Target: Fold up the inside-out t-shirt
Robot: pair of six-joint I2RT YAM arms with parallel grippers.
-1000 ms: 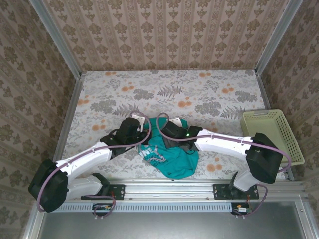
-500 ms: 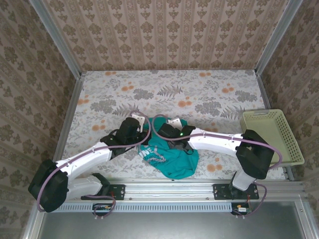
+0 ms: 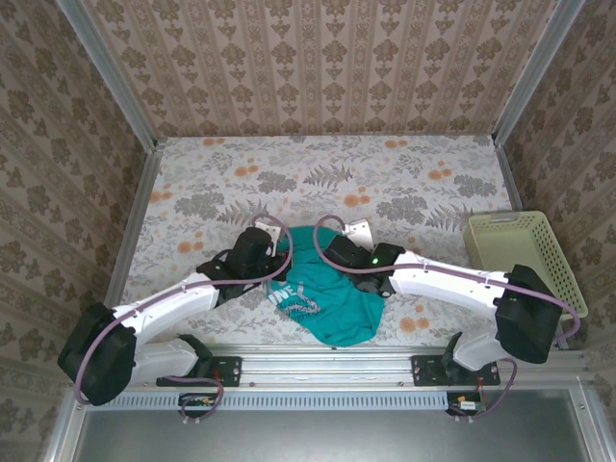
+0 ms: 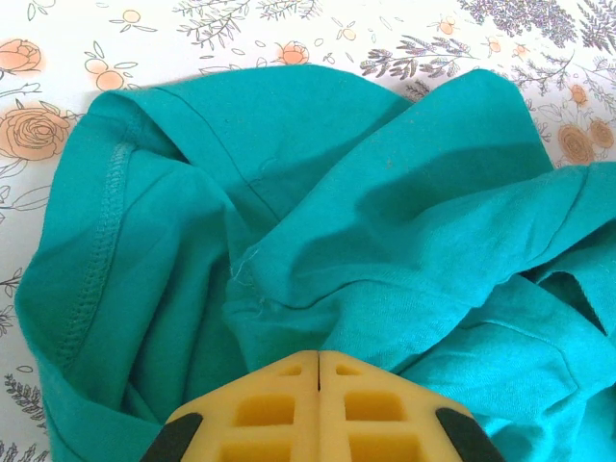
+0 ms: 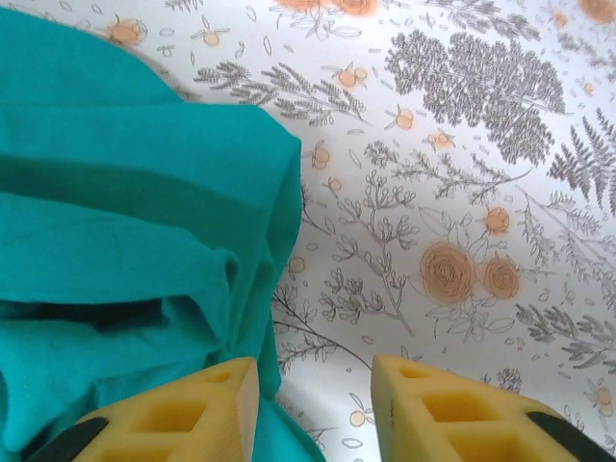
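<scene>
The inside-out t-shirt [image 3: 332, 303] lies crumpled near the table's front edge, teal, with white lettering [image 3: 296, 300] showing on its left part. My left gripper [image 3: 273, 252] sits at the shirt's upper left edge. In the left wrist view its yellow pads [image 4: 319, 358] are pressed together, and folds of the t-shirt [image 4: 366, 221] lie below their tips. My right gripper [image 3: 330, 250] is at the shirt's upper right edge. It is open, and the cloth's edge [image 5: 279, 289] lies below its fingers [image 5: 315, 371].
A pale yellow basket [image 3: 525, 255] stands at the table's right edge. Flowered tablecloth [image 3: 385, 183] stretches behind the shirt to the back wall. Metal rails border the table on both sides and along the front.
The right gripper's jaws have narrowed a good deal, and it has shifted a little right along the shirt's upper edge. The left arm has stayed put, still shut.
</scene>
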